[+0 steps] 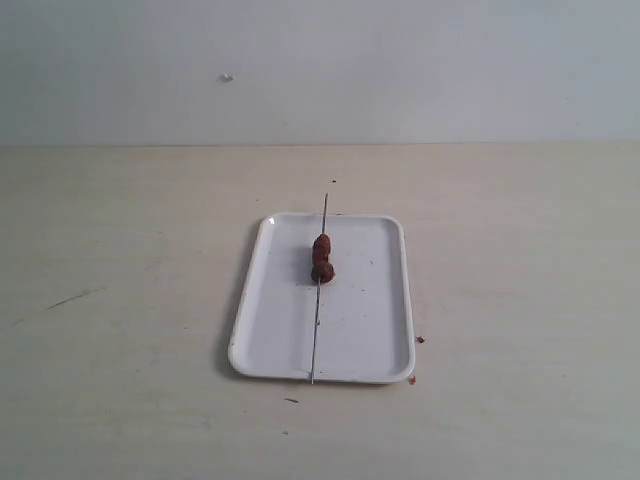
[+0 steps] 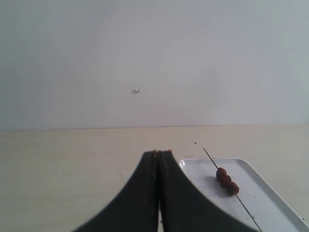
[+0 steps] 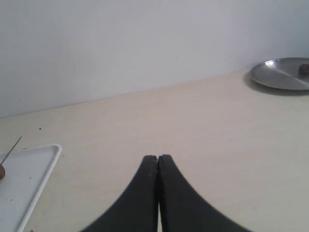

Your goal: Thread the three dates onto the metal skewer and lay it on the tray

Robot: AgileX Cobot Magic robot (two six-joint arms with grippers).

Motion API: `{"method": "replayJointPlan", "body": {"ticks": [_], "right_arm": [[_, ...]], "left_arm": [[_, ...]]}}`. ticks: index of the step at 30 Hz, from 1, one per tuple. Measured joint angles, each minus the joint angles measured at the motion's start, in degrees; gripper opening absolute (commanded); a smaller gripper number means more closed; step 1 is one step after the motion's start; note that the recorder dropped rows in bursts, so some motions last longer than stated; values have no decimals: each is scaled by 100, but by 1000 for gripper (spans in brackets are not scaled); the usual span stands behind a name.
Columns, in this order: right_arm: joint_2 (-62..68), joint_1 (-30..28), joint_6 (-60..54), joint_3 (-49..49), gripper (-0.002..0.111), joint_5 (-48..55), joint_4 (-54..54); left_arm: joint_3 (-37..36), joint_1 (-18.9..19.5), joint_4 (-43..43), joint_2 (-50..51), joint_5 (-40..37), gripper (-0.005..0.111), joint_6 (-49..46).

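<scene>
Loaded metal skewer (image 1: 317,320) laid on the tray (image 1: 270,330), both tools shut and empty.

Bunched together on the skewer's far half, touching one another: the three dates (image 1: 322,258), over the far-middle part of the tray. Skewer lengthwise down the tray, far tip poking past the far rim, near tip just over the near rim. Tray flat on the pale surface (image 1: 120,350), a few reddish crumbs (image 1: 420,340) just beside its near right corner. Closed tight with fingertips pressed together and nothing between them: the left tool (image 2: 161,152), apart from the tray. Likewise closed on nothing: the right tool (image 3: 158,157), also apart from the tray. Well apart, in the right wrist view: a round metal plate (image 3: 280,75), some small dark item on it, too small to identify.
</scene>
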State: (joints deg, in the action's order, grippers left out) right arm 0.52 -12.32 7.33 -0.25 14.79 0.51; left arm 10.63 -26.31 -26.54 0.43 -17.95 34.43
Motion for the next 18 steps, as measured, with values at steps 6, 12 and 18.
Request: {"method": "replayJointPlan", "body": {"ticks": [6, 12, 18], "right_arm": [[0, 0, 0, 0, 0, 0, 0], [0, 0, 11, 0, 0, -12, 0], [0, 0, 11, 0, 0, -48, -3]], "left_arm": [[0, 0, 0, 0, 0, 0, 0], [0, 58, -89, 0, -51, 0, -208], [-394, 1449, 39, -11, -146, 0, -231]]}}
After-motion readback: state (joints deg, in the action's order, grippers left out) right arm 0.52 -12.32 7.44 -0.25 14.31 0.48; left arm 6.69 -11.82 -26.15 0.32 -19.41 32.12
